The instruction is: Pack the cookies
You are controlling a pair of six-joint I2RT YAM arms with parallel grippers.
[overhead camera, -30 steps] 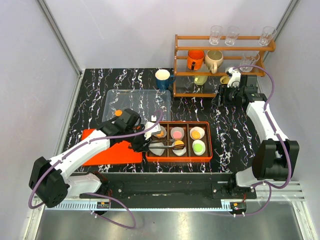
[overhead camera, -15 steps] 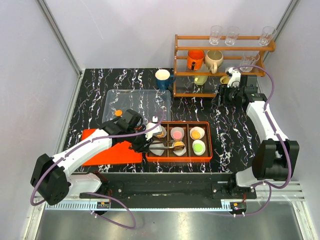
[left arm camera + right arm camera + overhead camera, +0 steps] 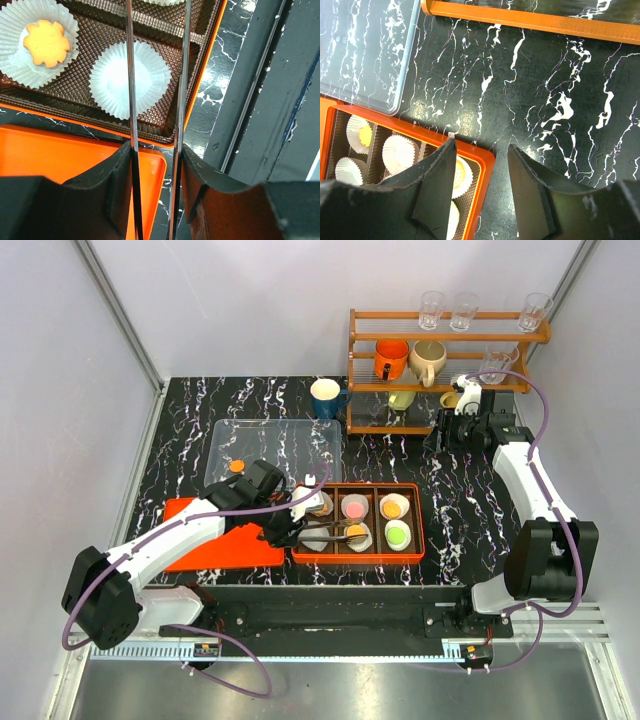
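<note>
The left pincer [image 3: 156,150] is partly closed on a pair of metal tongs [image 3: 131,75], its fingers pressing the two blades from outside. The blades run out over an empty paper liner [image 3: 112,82] in the near-left compartment of the orange-rimmed box [image 3: 360,559]. From above, their tips reach the orange cookie [image 3: 355,531] in the near-middle compartment, but whether they pinch it I cannot tell.

Around it lie the other cookies:
- a pink one [image 3: 353,507]
- a green one [image 3: 398,533]
- an orange one [image 3: 392,507] at the far right
- a scalloped orange one [image 3: 47,44] at the far left

A sixth orange disc [image 3: 237,466] appears to sit on the clear lid [image 3: 280,440], outside the box.

These cookies look thin, light and probably brittle. The tongs should take one across its edges with gentle pressure (the flimsy liners would likely shift or lift if caught).

An orange board [image 3: 65,155] lies beside the box. The right pincer [image 3: 481,146] hangs over the marbled desk [image 3: 545,75], jaws apart and holding nothing. No writing or brand is readable anywhere.
</note>
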